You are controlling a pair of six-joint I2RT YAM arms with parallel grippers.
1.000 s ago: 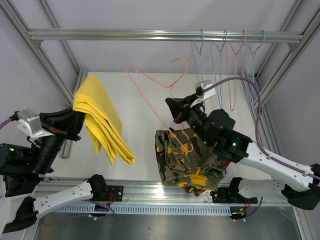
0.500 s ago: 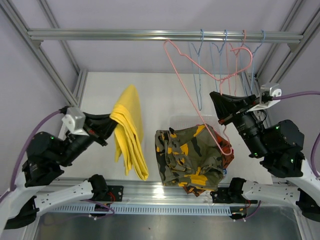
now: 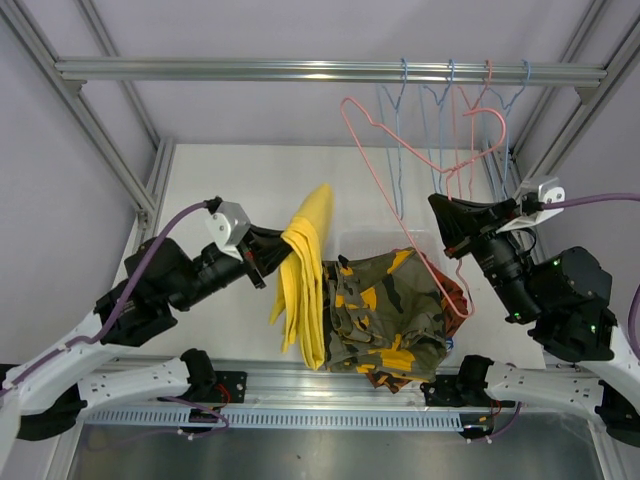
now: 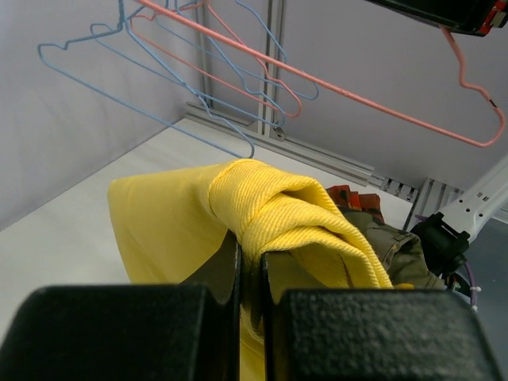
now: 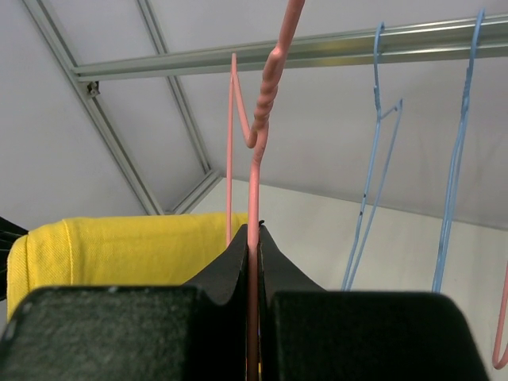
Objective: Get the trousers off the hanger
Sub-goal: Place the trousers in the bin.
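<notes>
The yellow trousers [image 4: 294,214] hang limp in thick folds, clamped by the left tool [image 4: 250,262]. The right tool [image 5: 252,238] pinches the pink hanger [image 5: 254,190].

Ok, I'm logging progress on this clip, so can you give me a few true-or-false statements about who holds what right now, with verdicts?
1. The left gripper is shut on the yellow trousers. True.
2. The yellow trousers hang on the pink hanger. False: the hanger is bare, and the trousers hang from the left gripper alone.
3. The right gripper is open. False: it is shut on the pink hanger's wire.
4. Camouflage trousers lie in a pile on the table. True.
5. The rail carries no hangers. False: several wire hangers hang from it on the right.
</notes>
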